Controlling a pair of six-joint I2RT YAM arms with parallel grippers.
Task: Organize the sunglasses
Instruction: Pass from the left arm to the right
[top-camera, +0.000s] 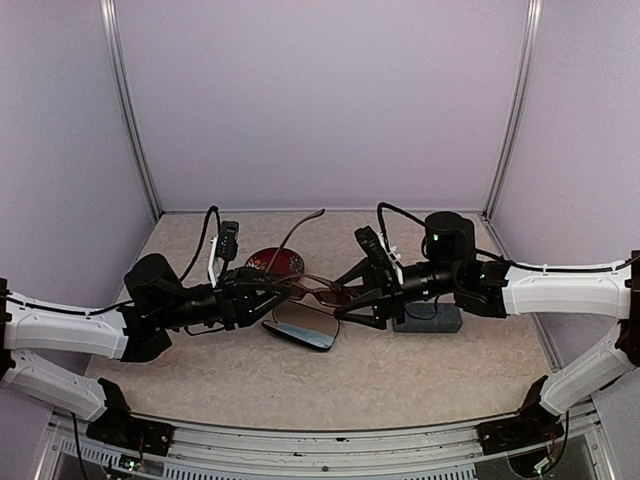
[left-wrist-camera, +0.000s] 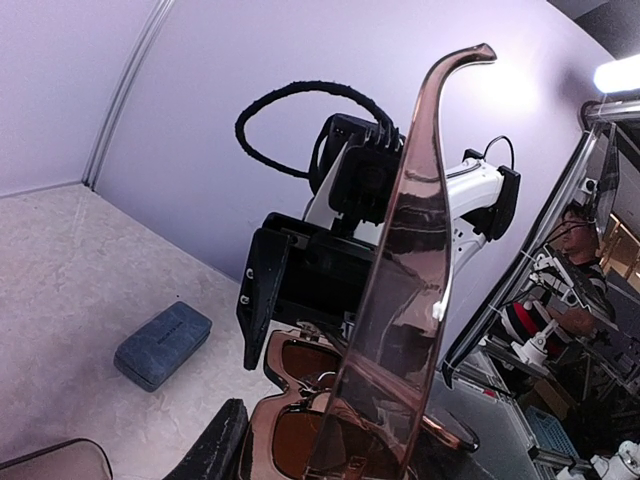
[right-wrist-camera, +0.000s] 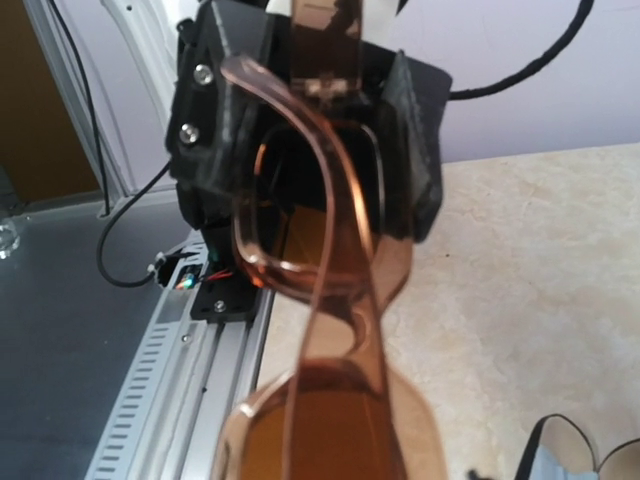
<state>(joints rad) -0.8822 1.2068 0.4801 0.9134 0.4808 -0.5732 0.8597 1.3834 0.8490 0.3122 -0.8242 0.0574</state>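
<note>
The reddish-brown sunglasses (top-camera: 318, 291) hang above the table between my two grippers. My left gripper (top-camera: 272, 295) is shut on their left end, and in the left wrist view its left finger (left-wrist-camera: 215, 450) presses against the frame. One unfolded arm (left-wrist-camera: 420, 200) of the sunglasses sticks up and away. My right gripper (top-camera: 358, 297) faces the other end, its fingers spread wide apart above and below the right lens, open. The right wrist view is filled by the sunglasses (right-wrist-camera: 340, 400), blurred and close.
A black oblong case (top-camera: 302, 330) lies open on the table under the sunglasses. A grey-blue case (top-camera: 430, 320) sits beneath my right wrist. A dark red rounded thing (top-camera: 275, 262) lies behind my left gripper. Walls close off the back and both sides.
</note>
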